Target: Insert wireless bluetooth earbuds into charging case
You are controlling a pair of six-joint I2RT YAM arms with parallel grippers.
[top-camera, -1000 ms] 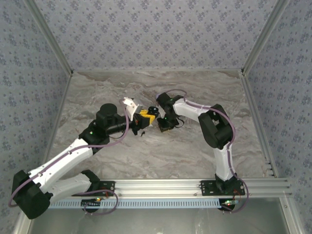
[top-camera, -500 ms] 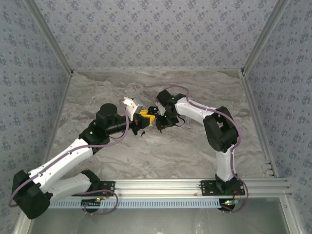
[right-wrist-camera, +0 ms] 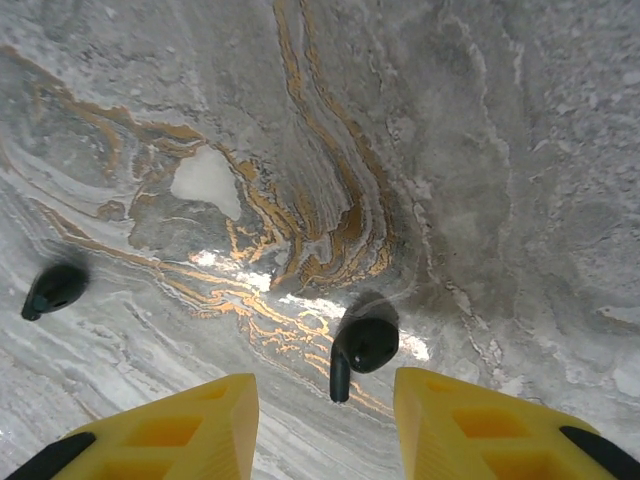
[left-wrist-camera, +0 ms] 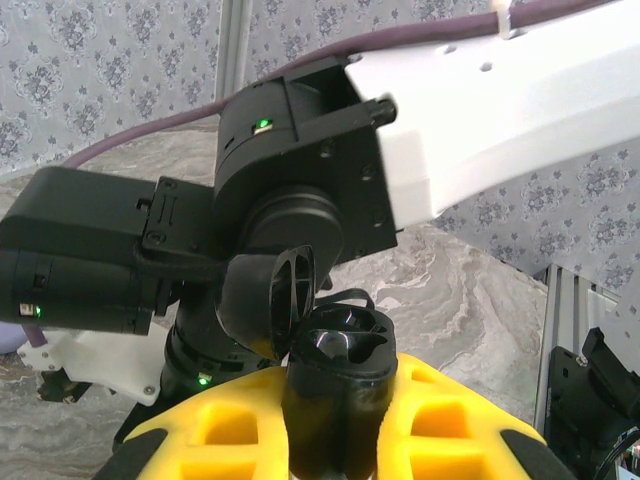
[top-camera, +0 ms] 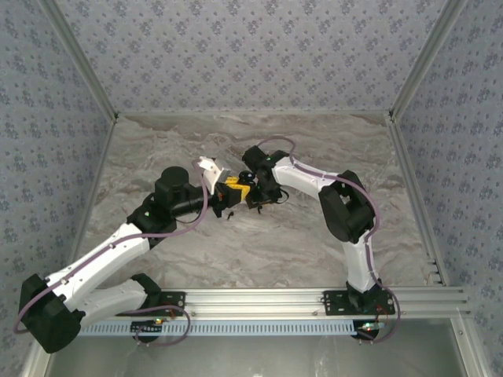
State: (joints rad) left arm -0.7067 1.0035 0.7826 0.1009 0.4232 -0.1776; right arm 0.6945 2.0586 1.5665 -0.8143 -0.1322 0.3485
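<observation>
Charging case stands upright, pinched betw. the yellow fingers of the left gripper, which is clamped narrow on the case body. Its lid is flipped open to the left and the wells face up. Interior is dark & glossy, so we can't tell from it alone whether anything sits inside.

Both buds lie on the marble table. The near earbud rests in the gap betw. the fingers of the right gripper, stem toward the camera, touching neither pad as far as we see. The far earbud lies on its side, well apart to the left. Right gripper is part-open, jaws either side of the near earbud, holding nothing. The right arm hangs just behind the case.

Progress, as we judge it: case is gripped, opened & presented, so that part is done. Neither bud is in yet, so the whole insert part is left: close on the near earbud, lift, seat it in a well, repeat w/ the far earbud, then prob. shut the lid.
</observation>
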